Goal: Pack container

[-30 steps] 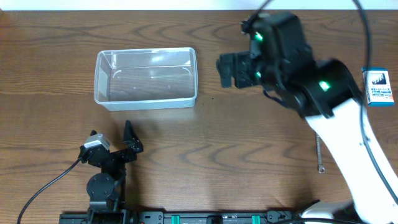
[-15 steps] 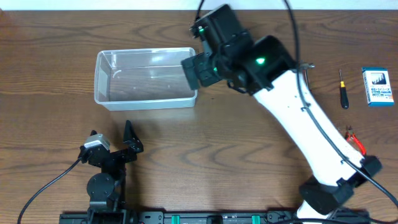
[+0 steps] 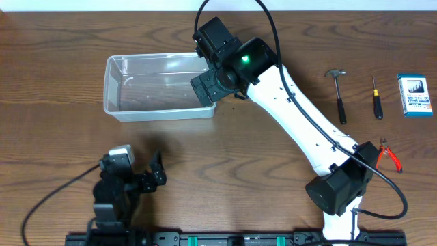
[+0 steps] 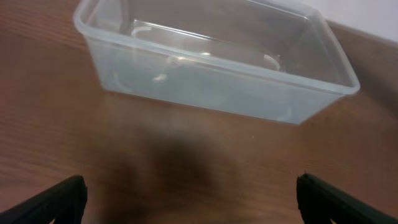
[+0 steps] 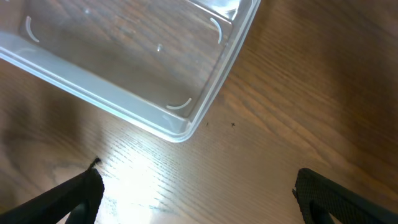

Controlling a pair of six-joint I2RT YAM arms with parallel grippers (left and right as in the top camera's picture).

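Note:
The clear plastic container [image 3: 160,85] stands at the far left of the table, and I see nothing inside it. My right gripper [image 3: 208,87] hovers at its right end, jaws wide open and empty. In the right wrist view the container's corner [image 5: 180,127] lies just ahead of the gripper [image 5: 199,196], with bare wood between the fingers. My left gripper [image 3: 153,179] is low at the front left, open and empty. In the left wrist view it [image 4: 196,202] faces the container [image 4: 211,62] from a distance.
A hammer [image 3: 338,102], a screwdriver [image 3: 375,96] and a small blue box [image 3: 415,94] lie at the far right. Red-handled pliers [image 3: 390,156] lie near the right arm's base [image 3: 334,195]. The right arm spans the table diagonally.
The right arm has swept left from the right side of the table to the container's right end, uncovering the tools. The left arm has shifted slightly down and right.

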